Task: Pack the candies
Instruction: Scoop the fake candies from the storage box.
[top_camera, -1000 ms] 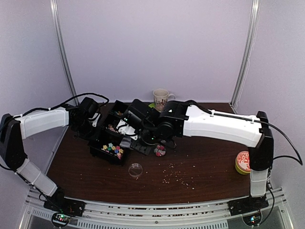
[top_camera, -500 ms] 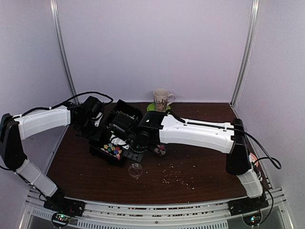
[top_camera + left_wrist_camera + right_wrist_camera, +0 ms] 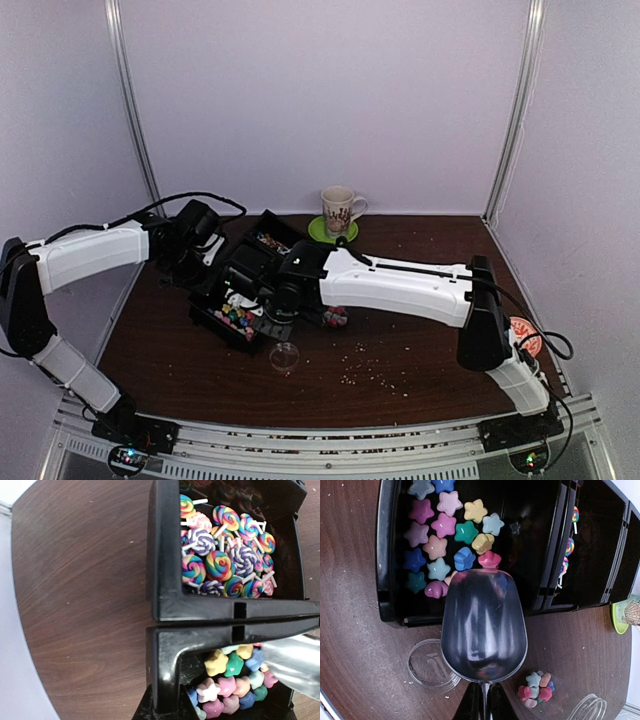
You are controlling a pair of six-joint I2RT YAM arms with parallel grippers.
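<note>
From above, my right arm reaches leftward across the dark wooden table [image 3: 150, 345]. My right gripper [image 3: 263, 303] hangs over the black tray [image 3: 222, 334], just above its near compartment where the star candies [image 3: 236, 317] lie. My left gripper [image 3: 203, 256] sits at the tray's left edge, right beside the star compartment. A clear dish [image 3: 285, 355] stands just near of the tray, and a small jar [image 3: 335, 317] holding a few sweets sits just to its right. Pale crumbs [image 3: 370, 372] are strewn toward the near right, and a mug [image 3: 338, 208] on a green coaster [image 3: 322, 232] stands at the far edge before plain lilac walls [image 3: 320, 100]. From my left wrist, the tray's outer wall runs straight down to where my fingers sit. It is black on black there, but I judge them clamped on that wall, steadying the tray. The lollipops [image 3: 225, 555] fill the neighbouring compartment, and the stars lie in the one beside it. From my right wrist, my fingers are closed on the thin handle of a metal scoop [image 3: 484, 625], whose bowl looks empty. Its long axis points away from me to the far left, crossing the tray's near wall. Its lip is at a pink star, touching or a hair short; I cannot tell which. The rest of the stars bunch just beyond the lip and off toward the near left. I judge the coming move to be a push along that axis, low under the pile, with the compartment's dark floor and walls leaving little room to swing.
</note>
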